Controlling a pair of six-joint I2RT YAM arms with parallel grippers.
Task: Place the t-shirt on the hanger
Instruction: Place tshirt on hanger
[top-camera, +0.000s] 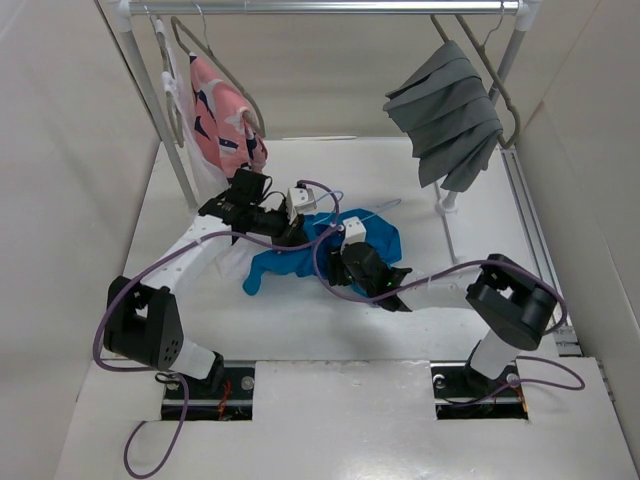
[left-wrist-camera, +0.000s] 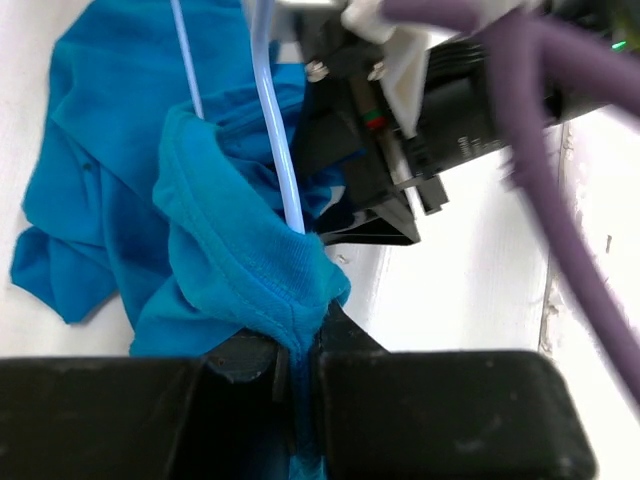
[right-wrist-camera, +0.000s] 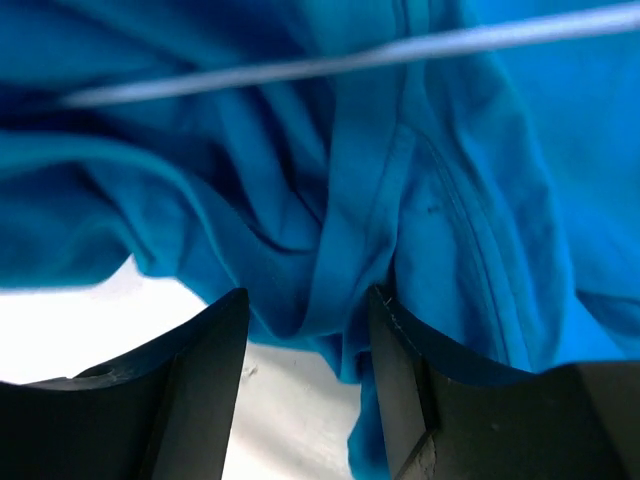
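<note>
The bright blue t-shirt (top-camera: 300, 258) lies crumpled on the white table between my two grippers. My left gripper (top-camera: 296, 232) is shut on a ribbed edge of the t-shirt (left-wrist-camera: 250, 260), pinched between its jaws (left-wrist-camera: 297, 345). The thin light-blue wire hanger (left-wrist-camera: 277, 130) runs through the cloth just above that grip. It also shows in the top view (top-camera: 378, 211) and in the right wrist view (right-wrist-camera: 350, 55). My right gripper (top-camera: 358, 265) is open, and a fold of the t-shirt (right-wrist-camera: 330, 230) hangs between its fingers (right-wrist-camera: 305, 325).
A clothes rack (top-camera: 320, 7) stands at the back. A pink garment with navy marks (top-camera: 225, 120) hangs on its left and a pleated grey garment (top-camera: 450, 115) on its right, both on grey-brown hangers. The rack's posts (top-camera: 160, 110) and foot (top-camera: 447, 205) stand off to the left and right of the shirt. White walls enclose the table.
</note>
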